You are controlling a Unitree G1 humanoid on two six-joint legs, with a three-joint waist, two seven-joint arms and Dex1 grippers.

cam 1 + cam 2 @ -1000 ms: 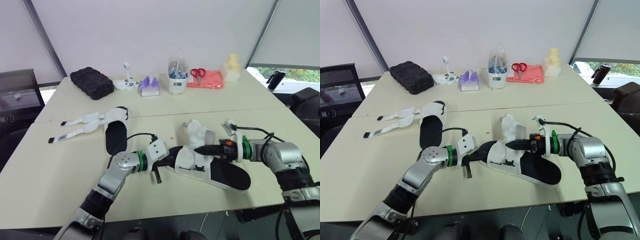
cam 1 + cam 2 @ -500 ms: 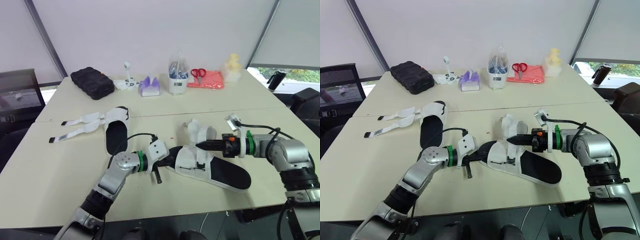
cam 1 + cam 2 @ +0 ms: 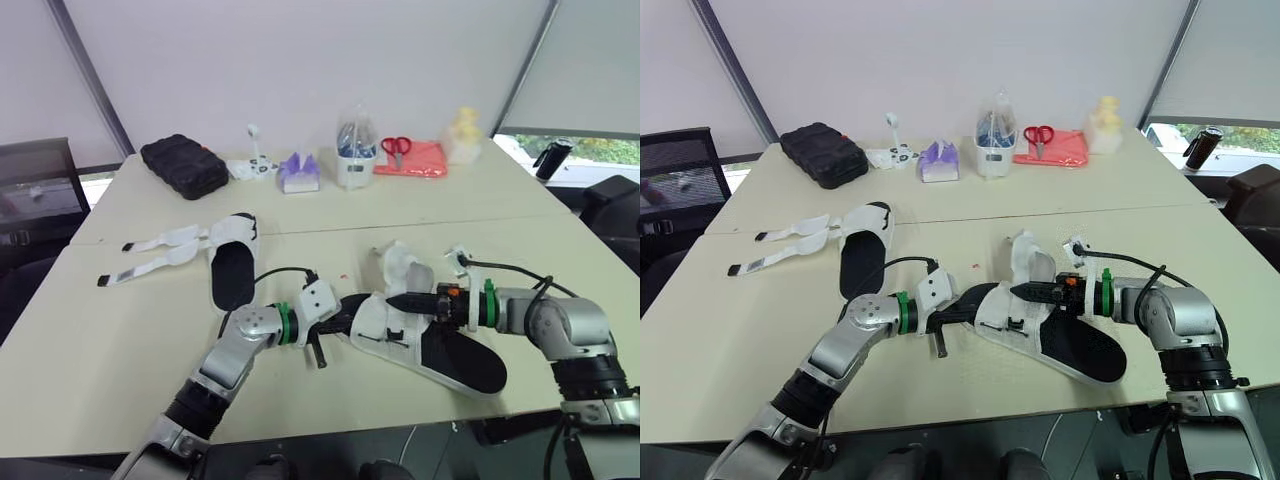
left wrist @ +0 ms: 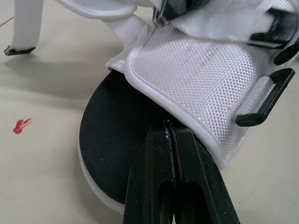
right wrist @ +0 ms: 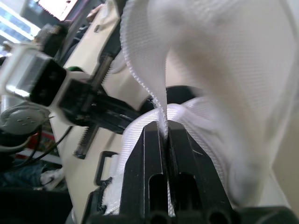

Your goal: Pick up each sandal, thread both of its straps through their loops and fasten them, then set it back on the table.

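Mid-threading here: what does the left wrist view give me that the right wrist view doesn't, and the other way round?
Left wrist view: the left gripper shut on the sandal where white upper meets black sole, a loose strap tip, and a red mark on the table. Right wrist view: the right gripper pinching a white strap by its edge. Both: the sandal's white mesh upper and a black loop.
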